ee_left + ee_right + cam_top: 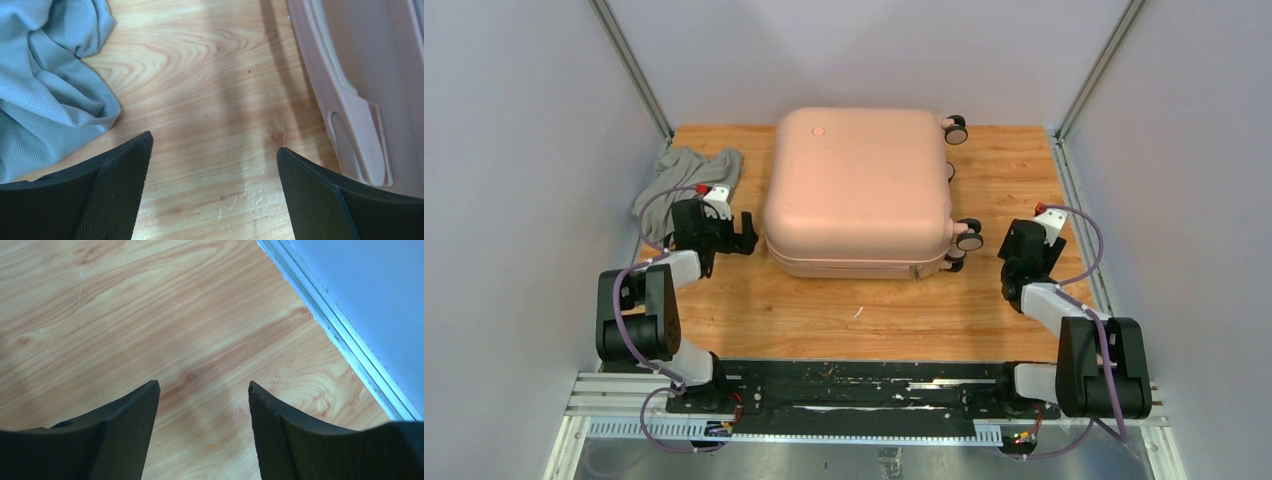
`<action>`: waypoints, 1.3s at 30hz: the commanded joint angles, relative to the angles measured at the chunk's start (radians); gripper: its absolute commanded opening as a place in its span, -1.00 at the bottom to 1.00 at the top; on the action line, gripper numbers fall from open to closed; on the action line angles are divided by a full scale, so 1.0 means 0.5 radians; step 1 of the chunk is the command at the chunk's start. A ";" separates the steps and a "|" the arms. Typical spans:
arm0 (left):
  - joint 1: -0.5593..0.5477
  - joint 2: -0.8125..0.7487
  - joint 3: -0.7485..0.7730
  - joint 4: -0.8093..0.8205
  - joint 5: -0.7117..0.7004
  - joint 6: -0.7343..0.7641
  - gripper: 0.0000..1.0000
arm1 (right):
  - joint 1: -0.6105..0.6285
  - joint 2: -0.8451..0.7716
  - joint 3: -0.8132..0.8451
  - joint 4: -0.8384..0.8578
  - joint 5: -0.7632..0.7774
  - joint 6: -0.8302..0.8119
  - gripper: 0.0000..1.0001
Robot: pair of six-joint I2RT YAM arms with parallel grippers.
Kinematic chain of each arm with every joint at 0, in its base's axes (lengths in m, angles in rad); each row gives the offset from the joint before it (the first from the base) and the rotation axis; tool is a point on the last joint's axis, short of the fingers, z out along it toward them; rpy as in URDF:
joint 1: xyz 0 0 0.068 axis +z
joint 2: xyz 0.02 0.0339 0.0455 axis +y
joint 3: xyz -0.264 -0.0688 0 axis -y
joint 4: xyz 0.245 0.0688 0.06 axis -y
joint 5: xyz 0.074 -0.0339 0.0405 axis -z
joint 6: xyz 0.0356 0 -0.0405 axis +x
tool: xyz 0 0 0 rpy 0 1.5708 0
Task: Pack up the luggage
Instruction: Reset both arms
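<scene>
The pale pink hard-shell luggage (860,190) lies closed and flat in the middle of the wooden table, wheels to the right. Its side with a moulded handle shows in the left wrist view (360,100). A crumpled grey cloth (686,180) lies at the back left, also in the left wrist view (45,95). My left gripper (746,232) is open and empty, just left of the luggage, over bare wood (214,145). My right gripper (1014,262) is open and empty, right of the luggage near the table's right edge (204,385).
Grey walls enclose the table on three sides. A metal rail (340,335) runs along the right edge, close to my right gripper. A black rail (864,385) carries the arm bases at the near edge. Bare wood (854,320) lies in front of the luggage.
</scene>
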 commanded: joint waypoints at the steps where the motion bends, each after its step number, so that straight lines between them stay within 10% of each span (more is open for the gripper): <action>1: -0.002 -0.152 -0.235 0.697 0.072 -0.155 1.00 | -0.017 0.051 -0.069 0.339 0.079 -0.110 0.37; 5: -0.031 -0.323 -0.734 1.520 0.160 -0.179 1.00 | 0.119 0.018 -0.356 0.823 0.167 -0.206 0.47; 13: -0.094 -0.442 -0.958 1.767 -0.001 -0.129 1.00 | 0.207 0.462 -0.838 2.344 -0.482 -0.703 0.92; 17: -0.138 -0.397 -1.117 1.981 -0.246 -0.124 1.00 | 0.294 0.307 -0.630 1.710 -0.246 -0.671 1.00; 19: -0.161 -0.097 -1.246 2.697 -0.237 -0.204 1.00 | 0.252 0.287 -0.502 1.409 -0.241 -0.601 1.00; 23: -0.170 -0.371 -1.054 1.944 -0.275 -0.102 1.00 | 0.225 0.366 -0.412 1.352 -0.223 -0.590 1.00; 39: -0.182 -0.260 -0.938 1.881 -0.258 -0.140 1.00 | 0.207 0.339 -0.408 1.315 -0.253 -0.583 1.00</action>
